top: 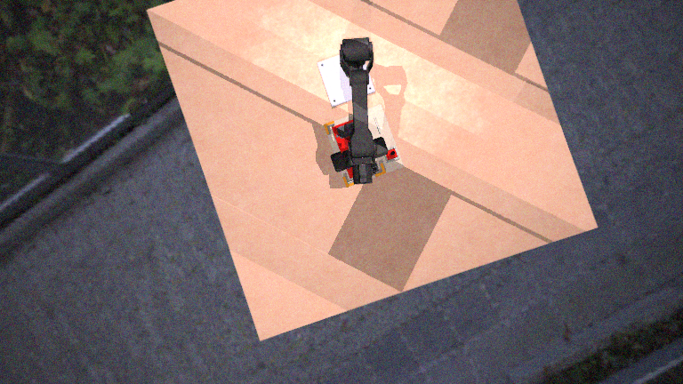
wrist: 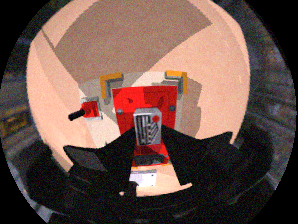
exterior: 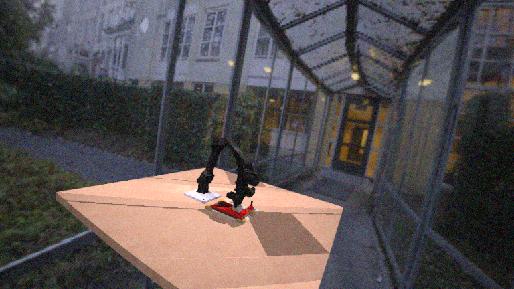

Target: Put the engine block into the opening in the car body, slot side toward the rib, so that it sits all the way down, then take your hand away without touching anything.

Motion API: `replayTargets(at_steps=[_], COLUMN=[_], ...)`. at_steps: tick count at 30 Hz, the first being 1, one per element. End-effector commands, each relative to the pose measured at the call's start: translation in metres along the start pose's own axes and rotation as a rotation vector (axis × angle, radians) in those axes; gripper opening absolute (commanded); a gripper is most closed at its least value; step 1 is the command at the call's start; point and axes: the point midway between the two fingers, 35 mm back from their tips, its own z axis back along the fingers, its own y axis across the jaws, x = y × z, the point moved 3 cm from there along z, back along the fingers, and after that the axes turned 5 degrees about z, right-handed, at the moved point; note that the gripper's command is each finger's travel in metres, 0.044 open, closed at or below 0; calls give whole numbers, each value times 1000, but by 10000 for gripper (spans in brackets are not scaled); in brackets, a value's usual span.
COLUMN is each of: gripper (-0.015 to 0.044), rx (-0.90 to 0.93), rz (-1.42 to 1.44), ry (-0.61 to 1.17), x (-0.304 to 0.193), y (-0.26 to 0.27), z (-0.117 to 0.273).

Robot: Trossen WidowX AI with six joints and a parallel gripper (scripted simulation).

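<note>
Part-closed pincer (top: pixel 361 155) (exterior: pixel 241 203) (wrist: pixel 148 128), clamped on the block (exterior: pixel 237 208) (wrist: pixel 148 127). Carried to the red body (top: pixel 342 139) (exterior: pixel 229 210) (wrist: pixel 168 106) and held over or at its opening; seating depth can't be told. Probably left: aligning, lowering, release, retreat. Close by, in the way of a sideways exit: upright black stick (exterior: pixel 251 204) (wrist: pixel 77 115). Farther out, orange corners (top: pixel 329 126) (exterior: pixel 241 220) (wrist: pixel 111 76).

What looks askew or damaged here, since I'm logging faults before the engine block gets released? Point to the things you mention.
Nothing stands out. The red car body (top: pixel 341 142) (exterior: pixel 223 208) (wrist: pixel 124 96) looks undamaged, and the gripper (top: pixel 358 154) (exterior: pixel 237 205) (wrist: pixel 148 128) holds the grey engine block (exterior: pixel 237 208) (wrist: pixel 148 128) over it. Whether the block is fully seated, I can't tell.
</note>
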Motion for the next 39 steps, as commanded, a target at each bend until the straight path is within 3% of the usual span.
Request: replayTargets(at_steps=[1, 28, 39], gripper=[159, 159, 440], rx=[0, 0, 0], rz=[-8, -5, -1], ry=[0, 0, 0], x=[0, 0, 0], y=[0, 0, 0], z=[-2, -7, -5])
